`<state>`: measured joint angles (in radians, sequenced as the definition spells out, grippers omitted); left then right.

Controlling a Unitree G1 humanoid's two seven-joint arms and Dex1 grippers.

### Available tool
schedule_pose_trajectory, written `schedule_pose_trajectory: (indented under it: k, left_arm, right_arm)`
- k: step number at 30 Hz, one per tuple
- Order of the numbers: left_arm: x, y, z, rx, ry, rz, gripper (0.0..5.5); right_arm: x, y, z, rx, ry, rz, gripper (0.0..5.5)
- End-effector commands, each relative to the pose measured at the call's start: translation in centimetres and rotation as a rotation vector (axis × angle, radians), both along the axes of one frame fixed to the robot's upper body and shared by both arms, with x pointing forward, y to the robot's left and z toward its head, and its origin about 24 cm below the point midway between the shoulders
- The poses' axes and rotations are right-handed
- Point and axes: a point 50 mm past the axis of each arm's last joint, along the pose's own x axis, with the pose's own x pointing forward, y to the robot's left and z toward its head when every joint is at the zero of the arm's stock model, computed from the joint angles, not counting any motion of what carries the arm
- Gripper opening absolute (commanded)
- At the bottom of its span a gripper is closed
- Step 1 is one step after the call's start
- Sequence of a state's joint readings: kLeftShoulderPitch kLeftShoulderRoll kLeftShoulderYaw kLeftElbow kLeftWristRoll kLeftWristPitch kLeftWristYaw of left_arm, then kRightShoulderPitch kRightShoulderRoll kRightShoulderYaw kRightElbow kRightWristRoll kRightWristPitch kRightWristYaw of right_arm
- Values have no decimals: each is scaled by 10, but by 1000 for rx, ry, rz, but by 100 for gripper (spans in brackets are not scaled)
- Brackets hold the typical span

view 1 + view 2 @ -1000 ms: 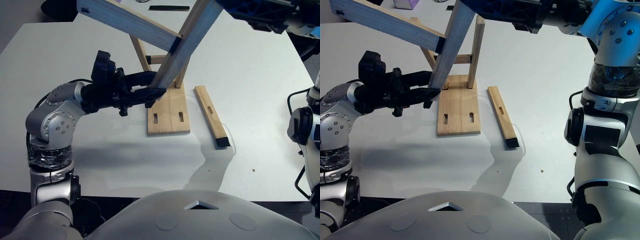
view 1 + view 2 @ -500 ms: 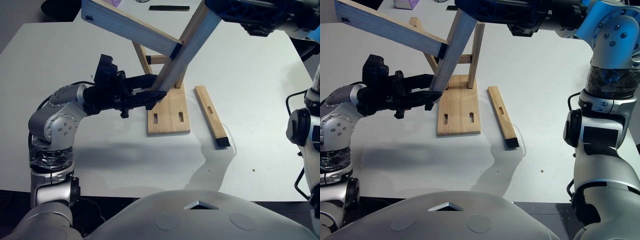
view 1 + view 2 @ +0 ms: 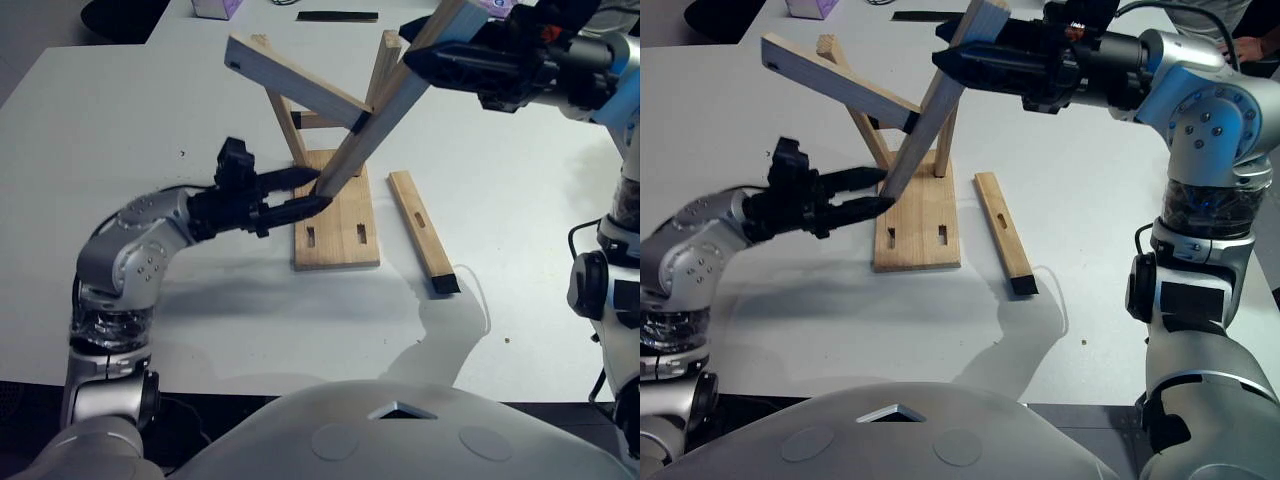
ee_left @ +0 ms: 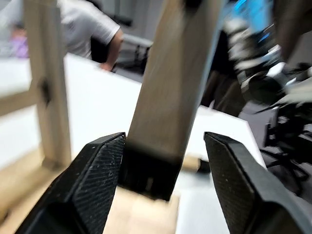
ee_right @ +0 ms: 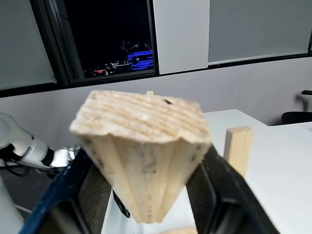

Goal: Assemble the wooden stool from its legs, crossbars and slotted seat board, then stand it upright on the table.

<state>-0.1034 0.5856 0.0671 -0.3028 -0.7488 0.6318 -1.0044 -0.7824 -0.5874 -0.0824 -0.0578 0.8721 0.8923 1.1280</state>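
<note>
Wondering about the left gripper (image 3: 315, 190), are its jaws actually on anything?

Reply: nope, they're wide apart, straddling the dark-tipped lower end of the tilted pale wooden leg (image 3: 385, 110). One finger sits right against it, the other has a gap. Up top the right gripper (image 3: 425, 62) has its jaws clamped on that leg. The tip is over the flat slotted wooden seat board (image 3: 337, 235) on the white surface (image 3: 150, 120), with a loose wooden leg (image 3: 423, 228) lying beside it.
</note>
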Motion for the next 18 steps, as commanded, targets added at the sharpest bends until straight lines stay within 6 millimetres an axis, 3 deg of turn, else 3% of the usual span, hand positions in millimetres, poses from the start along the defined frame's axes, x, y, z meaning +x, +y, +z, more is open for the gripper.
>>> schedule_pose_trajectory:
  k: [1,5,9,18]
  left_arm:
    - [-5,33,-10,2,5,282,294]
    - [6,63,7,-190,-71,665,294]
    - [13,76,14,-366,-91,916,294]
    - [13,88,16,-453,-80,1097,294]
  right_arm:
    - [2,-9,-11,-92,-95,-86,200]
    - [-4,-8,-33,-217,-135,-34,200]
    - [0,-9,-45,-270,-139,-23,200]
    - [-8,-22,-43,-258,-88,20,200]
